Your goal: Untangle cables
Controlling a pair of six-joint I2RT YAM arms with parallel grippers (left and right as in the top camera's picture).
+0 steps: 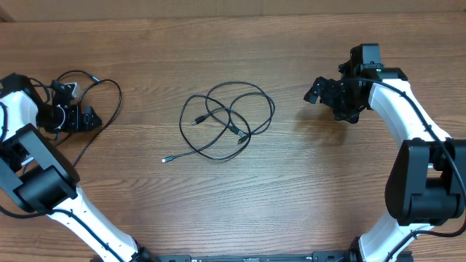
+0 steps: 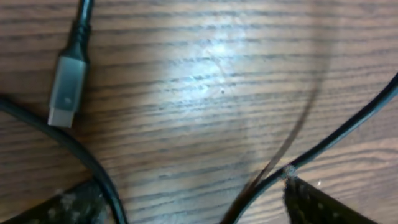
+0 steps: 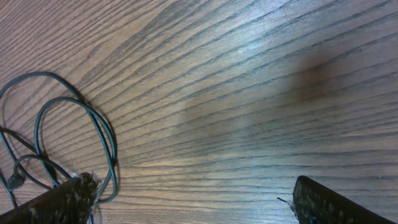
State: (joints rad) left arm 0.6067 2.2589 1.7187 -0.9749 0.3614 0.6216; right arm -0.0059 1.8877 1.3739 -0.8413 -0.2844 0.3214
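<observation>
Thin black cables (image 1: 226,120) lie in a tangled loop pile at the table's middle, with one silver tip (image 1: 165,159) trailing out to the lower left. Another black cable (image 1: 109,94) loops at the far left beside my left gripper (image 1: 87,118). In the left wrist view its silver-grey plug (image 2: 65,90) lies ahead on the wood, and strands (image 2: 348,124) cross between the open fingers (image 2: 323,205) of the left gripper (image 2: 199,211). My right gripper (image 1: 328,102) hangs open to the right of the pile. The right wrist view shows the right gripper (image 3: 193,205) over bare wood, the cable loops (image 3: 62,112) by its left finger.
The wooden table (image 1: 291,196) fills the view. Thicker black wires run along the white arms (image 1: 408,109) at both sides. The arm bases stand at the front edge.
</observation>
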